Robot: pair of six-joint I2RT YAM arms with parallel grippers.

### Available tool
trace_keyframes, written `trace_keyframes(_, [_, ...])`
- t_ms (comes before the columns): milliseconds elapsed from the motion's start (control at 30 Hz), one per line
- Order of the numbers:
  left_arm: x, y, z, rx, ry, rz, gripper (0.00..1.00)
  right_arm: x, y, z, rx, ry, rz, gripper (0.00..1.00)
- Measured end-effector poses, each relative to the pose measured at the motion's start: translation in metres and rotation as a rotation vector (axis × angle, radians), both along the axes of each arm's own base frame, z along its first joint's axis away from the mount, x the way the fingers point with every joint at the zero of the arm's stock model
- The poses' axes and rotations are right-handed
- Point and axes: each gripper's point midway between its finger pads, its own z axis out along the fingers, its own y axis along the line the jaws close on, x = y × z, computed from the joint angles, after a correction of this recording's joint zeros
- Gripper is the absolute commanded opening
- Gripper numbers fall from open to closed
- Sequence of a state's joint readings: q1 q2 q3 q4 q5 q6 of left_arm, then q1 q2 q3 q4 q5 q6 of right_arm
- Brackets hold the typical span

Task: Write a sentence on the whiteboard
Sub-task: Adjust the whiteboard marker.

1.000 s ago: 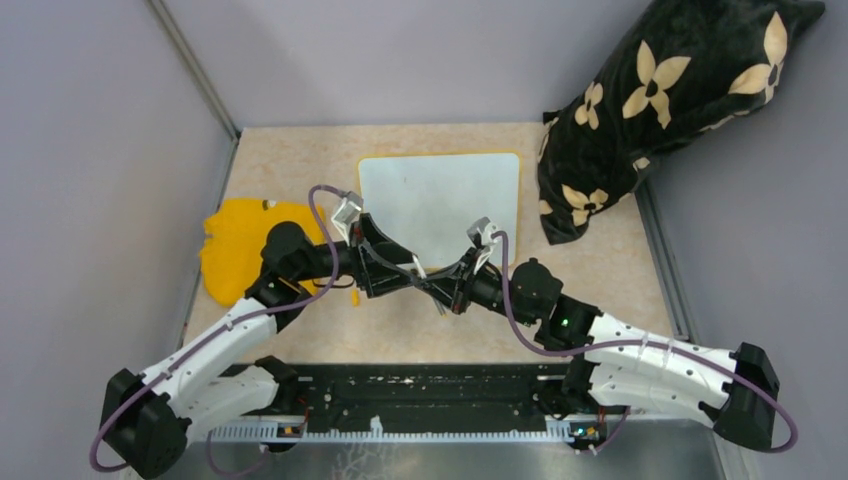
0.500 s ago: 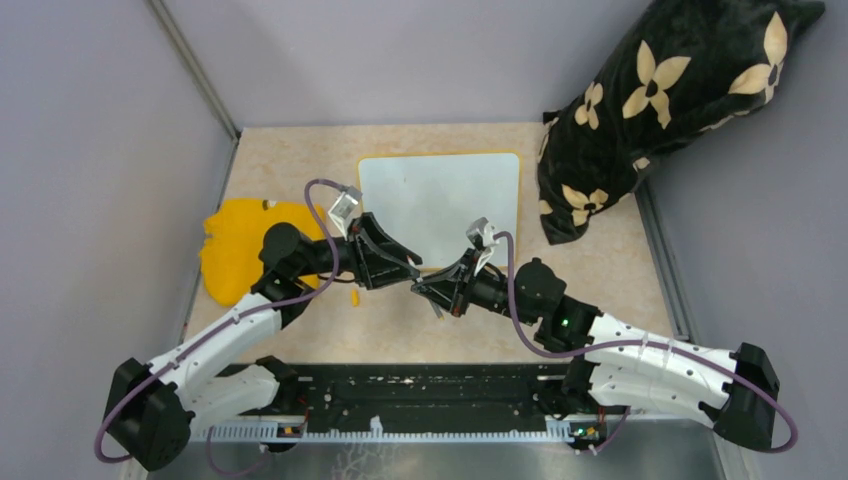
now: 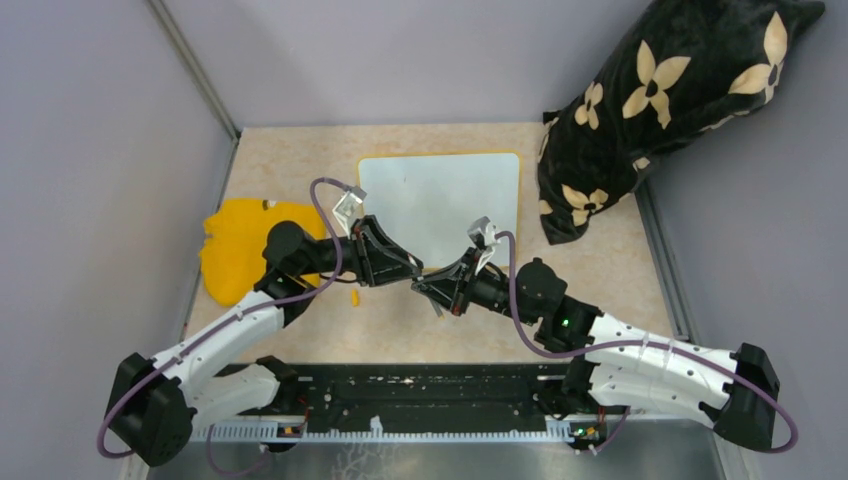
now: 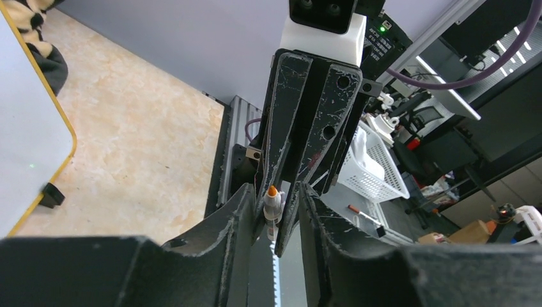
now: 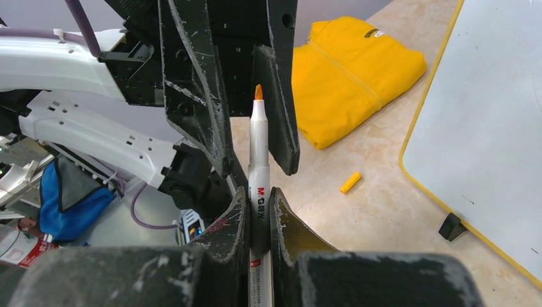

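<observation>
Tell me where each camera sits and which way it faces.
Top external: above and behind the robot, looking down on the table; both arms show, left tool and right tool facing each other near the whiteboard.
Left wrist: on the left arm, facing the right tool; own fingers frame the marker.
Right wrist: on the right arm, facing the left tool and yellow garment; own fingers grip the marker.
Shared: both wrist views show the marker's orange tip and whiteboard rim.

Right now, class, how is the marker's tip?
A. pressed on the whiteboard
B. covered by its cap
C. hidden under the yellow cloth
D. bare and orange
D: the marker shows an uncovered orange tip above the right gripper that clamps its barrel, clear of the whiteboard.
</observation>
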State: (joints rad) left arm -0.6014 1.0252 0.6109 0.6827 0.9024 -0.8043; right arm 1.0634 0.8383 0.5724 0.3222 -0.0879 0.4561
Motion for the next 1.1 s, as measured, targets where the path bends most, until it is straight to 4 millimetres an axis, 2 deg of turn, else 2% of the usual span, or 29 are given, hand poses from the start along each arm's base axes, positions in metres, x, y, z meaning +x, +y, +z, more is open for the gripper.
trace_keyframes(133, [0.0, -0.001, -0.002, 0.004, 0.016, -0.005, 0.23, 0.001, 0.0, 0.0, 0.0, 0.0, -0.004, 0.0])
trace_keyframes(300, [0.001, -0.001, -0.001, 0.003, 0.02, 0.0, 0.0, 0.0, 0.0, 0.001, 0.003, 0.001, -0.004, 0.0])
trace_keyframes(367, [0.001, 0.0, -0.001, 0.001, 0.02, 0.001, 0.0, 0.0, -0.001, 0.001, 0.006, 0.006, -0.004, 0.0])
trace_keyframes(400, [0.001, 0.0, 0.0, -0.001, 0.021, 0.005, 0.0, 0.0, -0.001, 0.002, 0.008, 0.006, -0.004, 0.05])
trace_keyframes(500, [0.001, 0.0, 0.003, -0.009, 0.017, 0.014, 0.0, -0.002, -0.002, 0.005, 0.018, 0.008, -0.001, 0.41])
trace_keyframes(533, [0.001, 0.0, 0.004, -0.012, 0.015, 0.017, 0.0, -0.003, -0.003, 0.006, 0.024, 0.012, 0.002, 0.49])
trace_keyframes(600, [0.003, 0.001, 0.008, -0.024, 0.009, 0.04, 0.0, -0.005, -0.007, 0.011, 0.036, 0.014, 0.003, 0.57])
trace_keyframes(767, [0.015, 0.009, 0.029, -0.09, 0.003, 0.159, 0.0, -0.011, -0.018, 0.03, 0.099, 0.003, -0.002, 0.62])
trace_keyframes(867, [0.023, 0.02, 0.051, -0.172, -0.002, 0.262, 0.0, -0.01, -0.022, 0.042, 0.143, 0.005, -0.018, 0.62])
trace_keyframes(1100, [0.033, 0.051, 0.095, -0.366, 0.031, 0.44, 0.0, 0.007, -0.041, 0.091, 0.379, -0.002, -0.142, 0.62])
